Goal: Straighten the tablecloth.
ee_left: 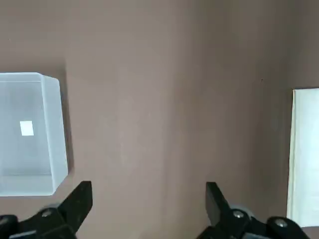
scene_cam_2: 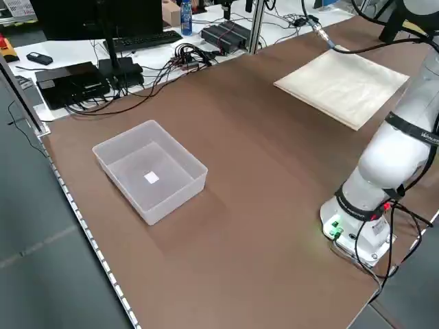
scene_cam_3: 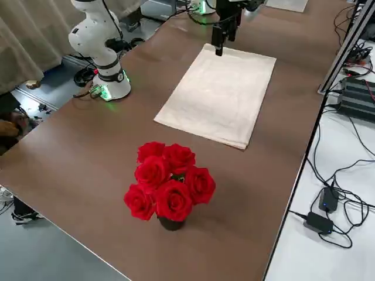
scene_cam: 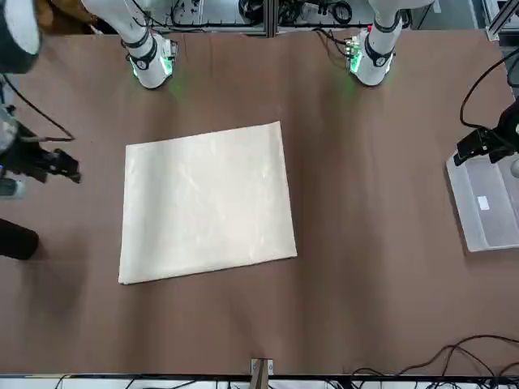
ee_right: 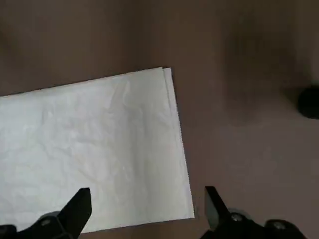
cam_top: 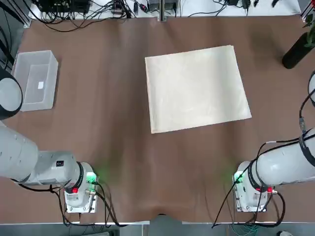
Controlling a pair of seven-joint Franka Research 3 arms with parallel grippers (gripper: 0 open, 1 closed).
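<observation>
With the table seen from above like a clock, and the robot at 6 o'clock, the cream tablecloth (cam_top: 197, 91) lies flat between 1 and 2 o'clock, its near left part reaching toward the middle. It is folded, and more than one layer shows at the edge. It has small creases, and it sits a bit crooked on the brown table covering (cam_top: 118, 147).

The left gripper (ee_left: 149, 184) is up in the air on the 9 o'clock side, near the plastic bin. Its two fingers are spread wide, with nothing between them. The right gripper (ee_right: 148, 188) is up in the air on the 3 o'clock side, near the tablecloth's edge. Its fingers are spread wide too, and it holds nothing. Both grippers are apart from the cloth.

The see-through plastic bin (cam_top: 37, 81) sits between 9 and 10 o'clock, with a small white label (scene_cam_2: 151, 177) inside. At 2 o'clock stands a black vase (cam_top: 297, 51) with red roses (scene_cam_3: 170, 180) in it. The left arm's base (cam_top: 81, 196) is between 7 and 8 o'clock, and the right arm's base (cam_top: 251, 196) is between 4 and 5. Past the table's far edge, toward 11 o'clock, are black cables (cam_top: 106, 12), a monitor (scene_cam_2: 103, 24) and a keyboard (scene_cam_2: 142, 42).
</observation>
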